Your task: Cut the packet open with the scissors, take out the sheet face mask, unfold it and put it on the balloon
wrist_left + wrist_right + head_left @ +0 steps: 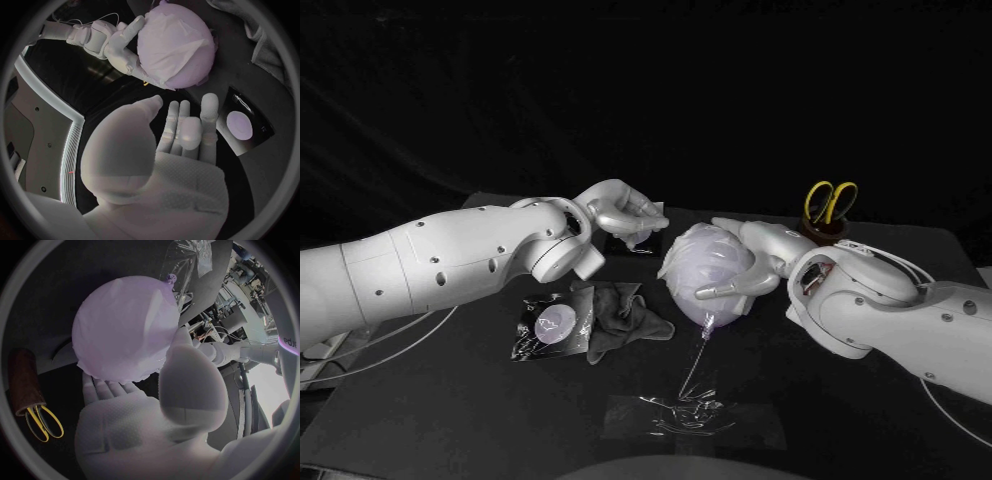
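The right hand (754,262) is cupping the balloon (715,305), draped in the sheet mask (692,248), while the left hand (625,212) is hovering beside it, fingers half-curled, holding nothing.

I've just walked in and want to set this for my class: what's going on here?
The robot's right hand cups the balloon, which already wears the sheet face mask. The left hand hovers beside it, holding nothing. The packet lies on the table, and the scissors stand in their holder.
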Available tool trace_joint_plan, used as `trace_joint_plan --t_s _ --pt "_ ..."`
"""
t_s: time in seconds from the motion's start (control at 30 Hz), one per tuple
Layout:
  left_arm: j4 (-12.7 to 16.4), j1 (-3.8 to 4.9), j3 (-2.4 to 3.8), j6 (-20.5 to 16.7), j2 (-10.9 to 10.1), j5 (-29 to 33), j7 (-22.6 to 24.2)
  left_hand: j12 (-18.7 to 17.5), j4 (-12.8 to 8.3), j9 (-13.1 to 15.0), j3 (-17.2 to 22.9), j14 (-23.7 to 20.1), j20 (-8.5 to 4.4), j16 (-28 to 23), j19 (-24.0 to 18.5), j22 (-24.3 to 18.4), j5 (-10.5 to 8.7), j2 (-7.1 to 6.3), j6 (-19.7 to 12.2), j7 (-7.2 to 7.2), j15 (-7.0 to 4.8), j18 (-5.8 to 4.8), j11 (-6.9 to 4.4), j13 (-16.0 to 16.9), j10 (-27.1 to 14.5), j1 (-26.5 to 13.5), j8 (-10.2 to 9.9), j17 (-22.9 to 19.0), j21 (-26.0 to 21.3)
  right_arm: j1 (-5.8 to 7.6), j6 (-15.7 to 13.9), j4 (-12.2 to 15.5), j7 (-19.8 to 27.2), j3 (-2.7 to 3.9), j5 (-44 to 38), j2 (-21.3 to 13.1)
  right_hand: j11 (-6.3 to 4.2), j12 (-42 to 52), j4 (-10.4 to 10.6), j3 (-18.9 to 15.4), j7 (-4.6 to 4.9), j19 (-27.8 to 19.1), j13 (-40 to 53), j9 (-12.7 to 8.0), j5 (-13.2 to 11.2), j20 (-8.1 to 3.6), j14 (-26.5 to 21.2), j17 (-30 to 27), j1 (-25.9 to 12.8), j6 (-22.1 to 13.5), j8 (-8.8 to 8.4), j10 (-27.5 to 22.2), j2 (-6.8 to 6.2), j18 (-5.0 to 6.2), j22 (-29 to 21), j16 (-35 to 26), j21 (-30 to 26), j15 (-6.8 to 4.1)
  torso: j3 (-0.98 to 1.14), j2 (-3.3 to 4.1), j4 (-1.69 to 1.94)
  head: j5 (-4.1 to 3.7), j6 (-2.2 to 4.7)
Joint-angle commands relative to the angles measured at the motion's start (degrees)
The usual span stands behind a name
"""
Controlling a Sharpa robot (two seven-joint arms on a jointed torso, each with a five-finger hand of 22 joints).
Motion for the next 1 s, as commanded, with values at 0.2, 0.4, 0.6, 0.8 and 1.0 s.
trace_joint_plan --t_s 0.2,0.4,0.6,0.8,1.0 --pt "0.12 -0.27 -0.17 2.06 0.29 2.67 1.79 -3.16 -0.38 -0.77 -0.93 -0.55 0.42 -0.59 -0.30 -0.57 -0.53 -0.34 -0.16 0.16 0.29 1.00 0.24 -1.85 0.70 1.61 -0.49 -0.56 -0.63 -0.30 0.67 0.09 0.35 -0.12 -0.63 -0.19 0.00 0.29 -0.01 -0.26 9.20 0.41 0.07 0.08 0.01 0.11 0.36 0.08 0.51 0.36 0.22 0.57 0.10 -0.20 0.08 0.18 0.31 0.08 -0.01 0.01 0.00 1.48 -0.69" --pt "-0.27 -0.44 -0.46 2.04 0.76 3.41 2.41 -5.16 -0.35 -1.31 -1.78 -0.85 0.62 -0.82 -0.75 -1.14 -0.93 -0.45 -0.47 0.46 0.53 1.08 0.58 -3.04 0.51 1.69 -1.12 -1.05 -1.13 -0.38 0.63 0.10 0.38 -0.12 -0.63 -0.22 0.00 0.28 -0.01 -0.26 9.20 0.48 0.08 0.12 -0.09 0.11 0.38 0.09 0.67 0.45 0.24 0.69 0.11 -0.20 0.10 0.18 0.32 0.08 0.00 0.03 0.00 1.51 -0.75" --pt "-0.59 -0.66 -0.60 2.35 1.22 4.35 3.00 -7.11 0.13 -2.02 -3.89 -1.09 0.95 -1.00 -0.99 -1.52 -1.44 -0.75 -0.97 0.98 0.90 1.13 0.98 -4.23 0.50 1.18 -2.05 -1.35 -1.49 -0.42 0.61 0.17 0.37 -0.12 -0.62 -0.35 0.00 0.28 -0.01 -0.26 9.20 0.48 0.08 0.12 -0.09 0.11 0.38 0.09 0.67 0.45 0.24 0.69 0.11 -0.20 0.10 0.18 0.32 0.08 0.02 0.05 -0.06 1.32 -0.66" --pt "-0.73 -0.71 -0.63 2.95 1.67 4.59 2.87 -8.84 0.42 -2.77 -6.38 -1.49 1.25 -1.19 -1.46 -2.11 -1.45 -0.60 -1.92 1.38 1.24 1.23 1.34 -5.24 0.33 1.47 -3.27 -1.87 -2.01 -0.43 0.58 0.21 0.39 -0.12 -0.62 -0.38 -0.01 0.28 -0.01 -0.24 9.20 0.52 0.08 0.14 -0.12 0.11 0.44 0.10 0.72 0.50 0.25 0.70 0.12 -0.20 0.12 0.19 0.33 0.07 0.04 0.02 -0.02 1.13 -0.54" --pt "-0.78 -0.72 -0.64 3.20 1.95 4.41 2.33 -9.40 0.52 -3.18 -7.73 -1.49 1.39 -1.19 -1.47 -2.17 -1.46 -0.46 -2.24 1.70 1.40 1.24 1.53 -5.50 0.64 1.77 -3.80 -1.73 -2.07 -0.44 0.55 0.25 0.40 -0.12 -0.62 -0.38 -0.01 0.28 -0.01 -0.24 9.20 0.52 0.08 0.14 -0.12 0.11 0.44 0.10 0.72 0.50 0.25 0.70 0.12 -0.20 0.12 0.19 0.33 0.07 0.04 0.01 -0.05 0.92 -0.48"
